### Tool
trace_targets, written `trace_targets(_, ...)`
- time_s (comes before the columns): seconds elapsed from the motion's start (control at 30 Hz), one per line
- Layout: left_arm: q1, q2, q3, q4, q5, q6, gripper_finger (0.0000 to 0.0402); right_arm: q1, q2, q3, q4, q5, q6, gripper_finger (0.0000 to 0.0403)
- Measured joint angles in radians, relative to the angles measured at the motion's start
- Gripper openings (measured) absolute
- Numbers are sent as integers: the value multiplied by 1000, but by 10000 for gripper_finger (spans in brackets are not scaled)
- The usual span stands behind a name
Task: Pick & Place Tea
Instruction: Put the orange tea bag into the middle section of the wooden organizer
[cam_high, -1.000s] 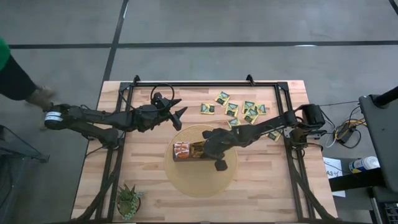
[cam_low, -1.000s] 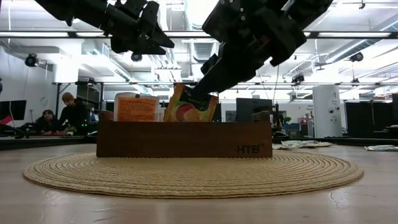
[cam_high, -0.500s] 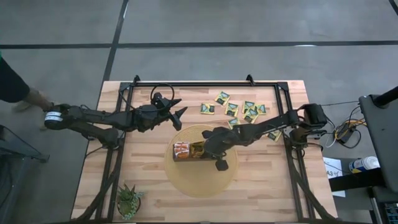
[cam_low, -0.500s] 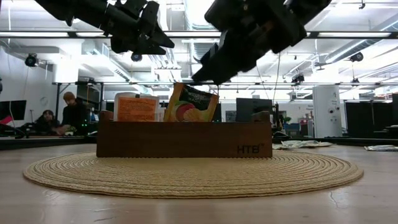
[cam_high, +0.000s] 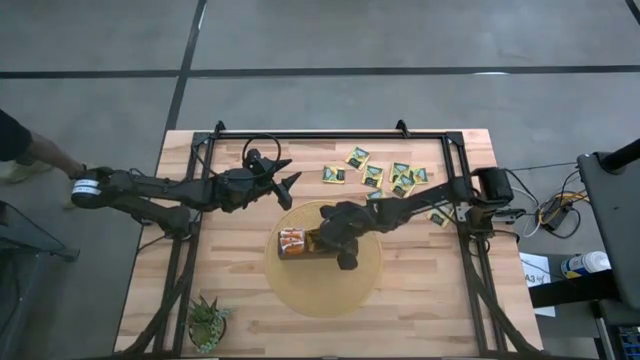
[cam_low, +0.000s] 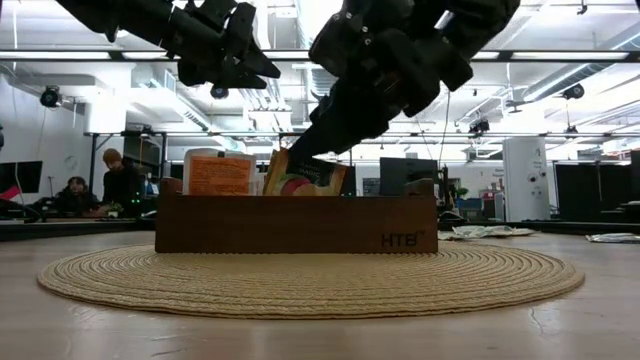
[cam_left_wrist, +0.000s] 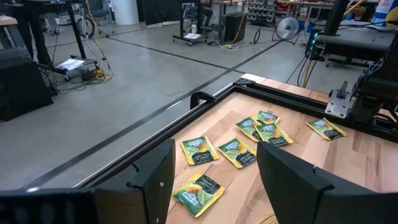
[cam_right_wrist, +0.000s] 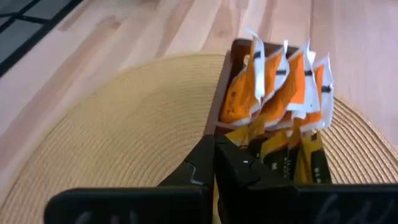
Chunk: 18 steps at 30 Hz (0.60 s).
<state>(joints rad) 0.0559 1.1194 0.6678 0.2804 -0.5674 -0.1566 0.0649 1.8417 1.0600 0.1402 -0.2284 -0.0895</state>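
From where I stand, the right gripper (cam_high: 316, 240) has shifted slightly sideways from a moment ago and now sits at the wooden box (cam_low: 296, 222) in the middle of the frame, its tip down on the green-and-yellow sachet (cam_low: 303, 174), which leans lower than before. Its fingers (cam_right_wrist: 214, 163) are pressed together; whether they pinch that sachet I cannot tell.

Going left to right in the high view: a person's leg (cam_high: 40, 152) shows at the left edge, farther down the frame than before. A small plant (cam_high: 207, 320) stands at the lower left corner of the table (cam_high: 430, 300). The left gripper (cam_high: 287, 172) hovers at upper centre-left, unmoved, jaws spread wide and empty. The box rests on a round woven mat (cam_high: 322, 286) at centre, holding a bunch of orange sachets (cam_right_wrist: 273, 81) at its left end with green-and-yellow ones just beside them. To the upper right, loose green-and-yellow sachets (cam_high: 398, 178) lie scattered flat on the wood; I count about nine, some overlapping.

One box, one mat, one plant, two arms.
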Motion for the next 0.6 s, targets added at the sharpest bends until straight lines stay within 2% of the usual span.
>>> trace_targets(0.13, 0, 0, 0, -4, 0, 0, 220, -8, -3, 0, -10, -35, -10, 8)
trace_targets(0.37, 0, 0, 0, -4, 0, 0, 220, -4, -40, -2, -32, -169, -2, 8)
trace_targets(0.6, 0, 0, 0, -5, 0, 1, 220, -4, -39, -4, -32, -153, -5, 8)
